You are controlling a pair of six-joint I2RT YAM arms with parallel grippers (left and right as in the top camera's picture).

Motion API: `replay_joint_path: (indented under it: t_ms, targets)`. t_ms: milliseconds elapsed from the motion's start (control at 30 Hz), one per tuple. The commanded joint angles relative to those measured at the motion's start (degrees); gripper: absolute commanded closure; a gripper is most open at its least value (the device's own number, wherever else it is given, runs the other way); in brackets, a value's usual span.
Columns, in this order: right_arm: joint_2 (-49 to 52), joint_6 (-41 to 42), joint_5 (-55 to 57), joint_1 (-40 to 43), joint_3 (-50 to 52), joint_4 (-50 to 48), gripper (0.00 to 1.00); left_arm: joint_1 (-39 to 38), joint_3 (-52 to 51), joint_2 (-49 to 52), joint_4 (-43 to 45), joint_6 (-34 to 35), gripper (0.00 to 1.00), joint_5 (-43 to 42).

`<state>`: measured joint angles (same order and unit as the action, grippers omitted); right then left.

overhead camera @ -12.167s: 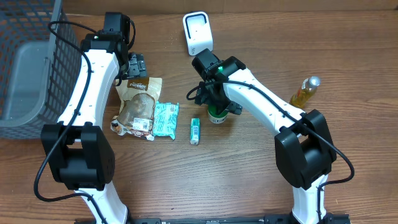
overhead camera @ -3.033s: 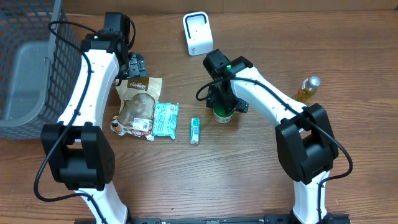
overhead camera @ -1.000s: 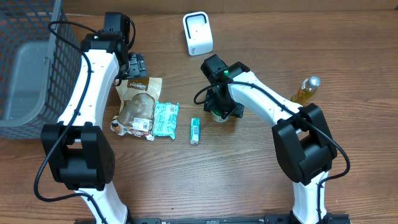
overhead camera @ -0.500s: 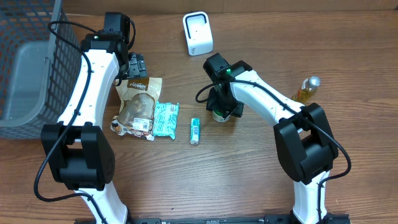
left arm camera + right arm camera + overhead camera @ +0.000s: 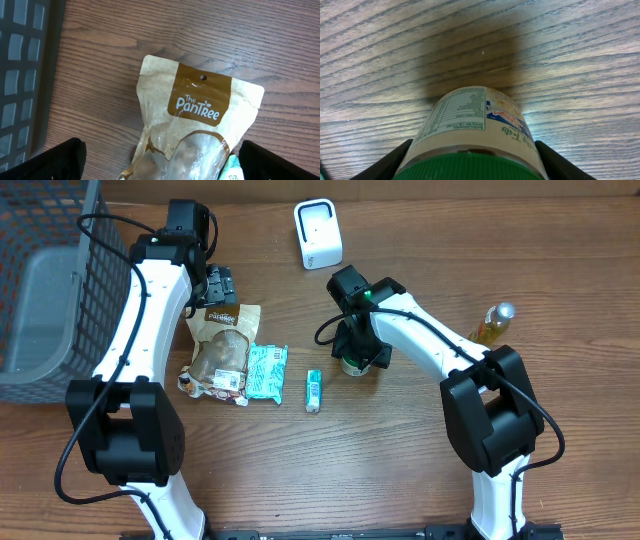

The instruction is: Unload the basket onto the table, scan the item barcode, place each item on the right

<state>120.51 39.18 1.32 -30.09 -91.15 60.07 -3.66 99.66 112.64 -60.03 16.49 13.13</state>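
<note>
Judging by my feeds, nothing is scanned yet. My left claw [image 5: 218,284] hangs spread wide above the snack pouch [image 5: 222,345]. Near the white scanner [image 5: 318,232], the green-lidded jar [image 5: 470,125] stands on the surface [image 5: 420,480], my right claw [image 5: 470,170] clamped round it from above.

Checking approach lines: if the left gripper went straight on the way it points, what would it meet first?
Probably the brown PanTree pouch, lying directly under the open left gripper; how far below is unclear.
</note>
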Motion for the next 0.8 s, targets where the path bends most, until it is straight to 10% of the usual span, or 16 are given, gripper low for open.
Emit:
replay_joint_path:
  t_ms: [0,133,300,433,767]
  targets:
    - [0.2,0.0,-0.1,0.3,-0.6,0.0,0.24,-0.2,0.7,-0.2,0.1,0.0,0.0,0.8]
    - [0.2,0.0,-0.2,0.3,-0.6,0.0,0.0,-0.2,0.7,-0.2,0.1,0.0,0.0,0.8]
    - [0.2,0.0,-0.1,0.3,-0.6,0.2,0.0,-0.2,0.7,-0.2,0.1,0.0,0.0,0.8]
    - [0.2,0.1,-0.1,0.3,-0.6,0.5,0.22,-0.2,0.7,-0.2,0.1,0.0,0.01,0.8]
    - [0.2,3.1,0.5,0.3,-0.6,1.8,0.32,-0.2,0.7,-0.2,0.1,0.0,0.0,0.8]
